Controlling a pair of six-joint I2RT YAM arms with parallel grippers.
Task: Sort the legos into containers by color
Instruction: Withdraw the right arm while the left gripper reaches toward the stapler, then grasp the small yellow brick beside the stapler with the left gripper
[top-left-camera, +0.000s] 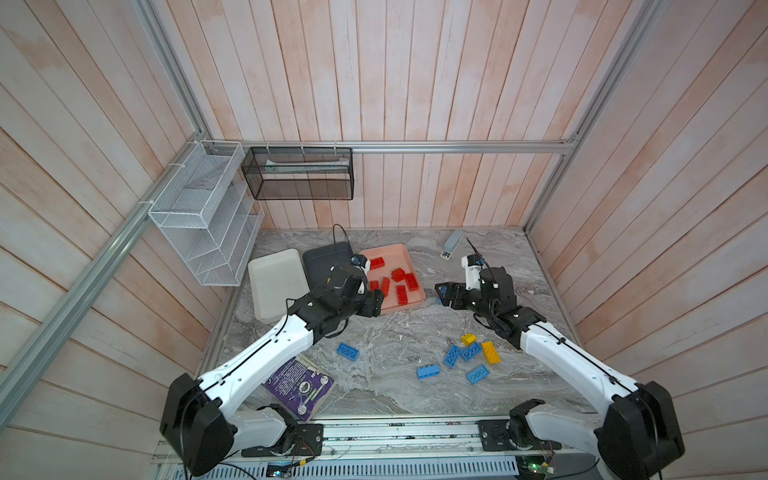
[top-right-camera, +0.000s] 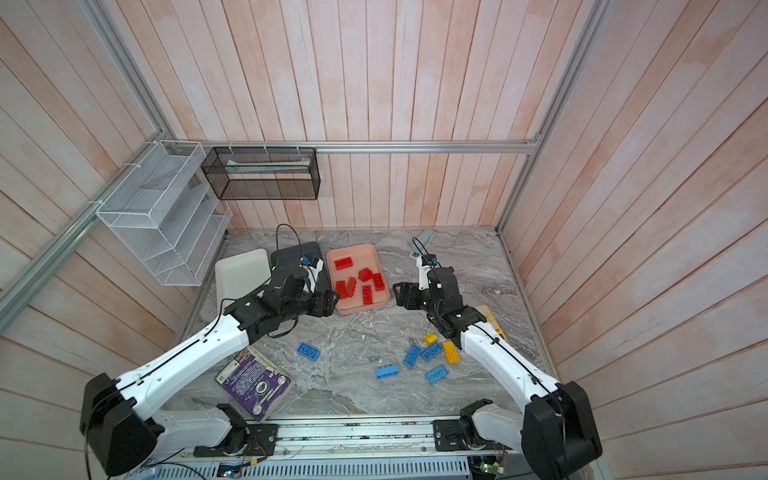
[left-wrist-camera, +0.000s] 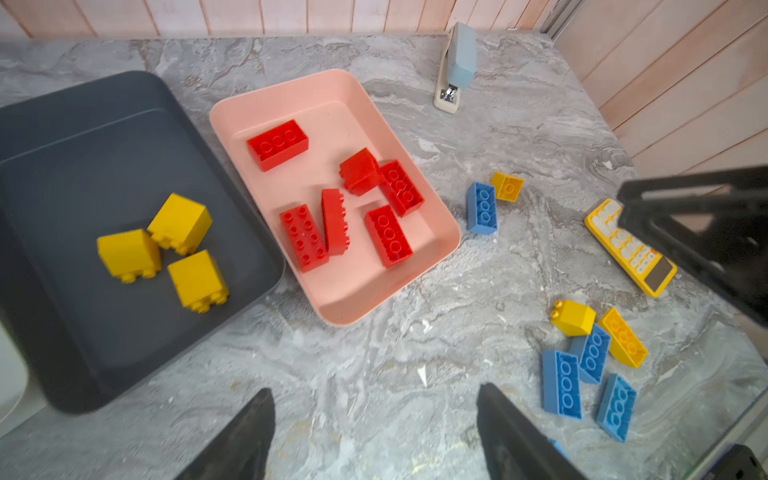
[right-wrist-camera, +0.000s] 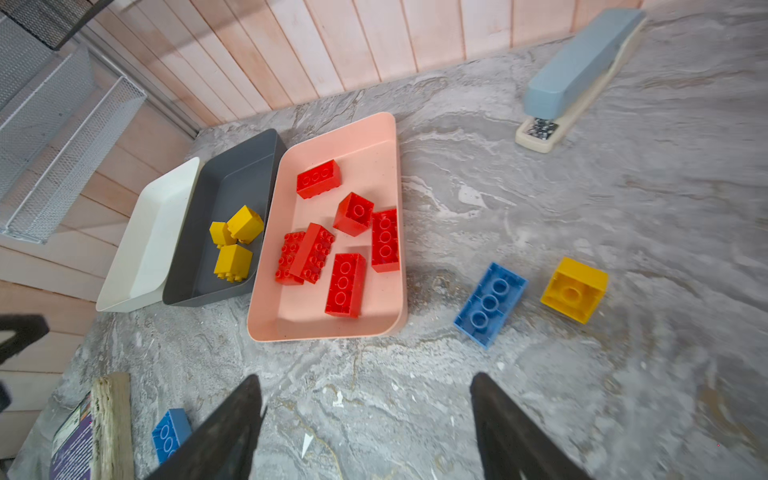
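Red legos (left-wrist-camera: 278, 143) in pink tray (left-wrist-camera: 353, 301) — yellow legos (left-wrist-camera: 178, 224) in grey tray (left-wrist-camera: 104, 145).

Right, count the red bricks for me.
6 red bricks, all in the salmon pink tray: one alone at the far end, a square one beside a long one, two leaning together, one nearest the front. None visible on the table, though some may be hidden.

Pale pinkish plank walls (top-left-camera: 415, 83); grey marbled tabletop (top-left-camera: 395, 332); aluminium rail (top-left-camera: 457, 146); light even, probably overhead.
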